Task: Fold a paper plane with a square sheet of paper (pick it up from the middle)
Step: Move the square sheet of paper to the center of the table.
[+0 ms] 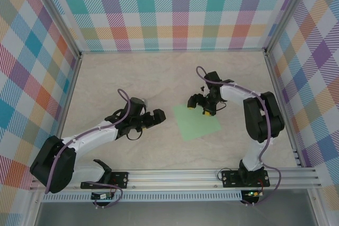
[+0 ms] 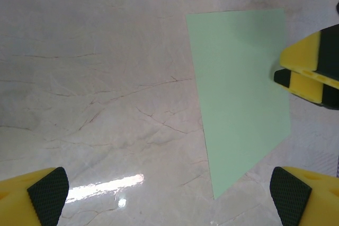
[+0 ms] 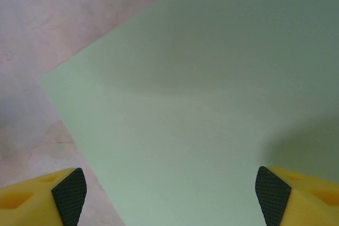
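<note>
paper sheet (image 1: pixel 198 125) lay flat and unfolded on the table (image 1: pixel 132 78), right of centre, a pale green square turned a little so that one corner pointed left and one pointed toward the near rail. no crease showed on it, so by my judgement the folding had not begun and the pick-up from the middle was the step in hand.

right gripper (image 1: pixel 201 106) hung over the far part of the sheet. in the right wrist view its fingers stood wide apart with nothing between them (image 3: pixel 170 194), and green paper (image 3: pixel 212 104) took up most of the ground beneath, the sheet's left corner and bare table showing off to the left. whether the pads (image 3: pixel 69 194) touched the paper i could not tell.

left gripper (image 1: pixel 156 117) sat to the left of the sheet, just beside its left corner but off the paper. its jaws were spread wide as well and held nothing (image 2: pixel 169 199); in the left wrist view the paper (image 2: pixel 238 93) lay ahead and to the right, with a yellow finger of the other arm (image 2: pixel 304 70) over its far side.

being square, the sheet had no long axis to line up with — what mattered was the middle. the right arm was the nearer one, already above the paper, and the centre lay slightly nearward of its fingers. a thin flat sheet gives little to pinch, so i would expect the pads to need to press and draw it into a ridge.
</note>
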`<state>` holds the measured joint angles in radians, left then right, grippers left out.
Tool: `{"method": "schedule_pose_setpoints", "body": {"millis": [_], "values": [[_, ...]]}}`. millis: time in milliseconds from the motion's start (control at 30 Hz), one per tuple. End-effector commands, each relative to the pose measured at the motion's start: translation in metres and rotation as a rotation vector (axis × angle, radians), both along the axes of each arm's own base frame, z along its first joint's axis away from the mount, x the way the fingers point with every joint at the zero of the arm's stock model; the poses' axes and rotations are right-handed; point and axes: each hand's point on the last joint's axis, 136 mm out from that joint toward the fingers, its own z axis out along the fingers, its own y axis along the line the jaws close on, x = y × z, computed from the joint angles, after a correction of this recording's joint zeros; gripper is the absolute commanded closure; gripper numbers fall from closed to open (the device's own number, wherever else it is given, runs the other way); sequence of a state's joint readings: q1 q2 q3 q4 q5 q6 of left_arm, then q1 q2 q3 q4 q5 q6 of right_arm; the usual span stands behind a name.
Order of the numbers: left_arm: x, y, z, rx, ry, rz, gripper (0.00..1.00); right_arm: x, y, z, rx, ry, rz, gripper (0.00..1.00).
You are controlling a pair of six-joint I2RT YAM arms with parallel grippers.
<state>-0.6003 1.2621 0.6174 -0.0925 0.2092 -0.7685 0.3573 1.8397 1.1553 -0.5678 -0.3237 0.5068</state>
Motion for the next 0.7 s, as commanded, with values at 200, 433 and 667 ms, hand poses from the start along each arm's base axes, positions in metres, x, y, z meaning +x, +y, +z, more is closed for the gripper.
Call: {"method": "schedule_pose_setpoints", "body": {"millis": [200,433,667], "values": [[0.016,0.008,0.017,0.058,-0.108,0.04,0.0,-0.015,-0.015,-0.041,-0.079,0.141,-0.319,0.14],[0.022,0.021,0.024,0.101,-0.153,0.091,0.0,-0.018,0.012,-0.036,-0.066,0.14,-0.442,0.13],[0.026,0.022,0.034,0.129,-0.227,0.059,0.0,-0.001,0.008,0.008,-0.131,-0.038,-0.286,0.08]]}}
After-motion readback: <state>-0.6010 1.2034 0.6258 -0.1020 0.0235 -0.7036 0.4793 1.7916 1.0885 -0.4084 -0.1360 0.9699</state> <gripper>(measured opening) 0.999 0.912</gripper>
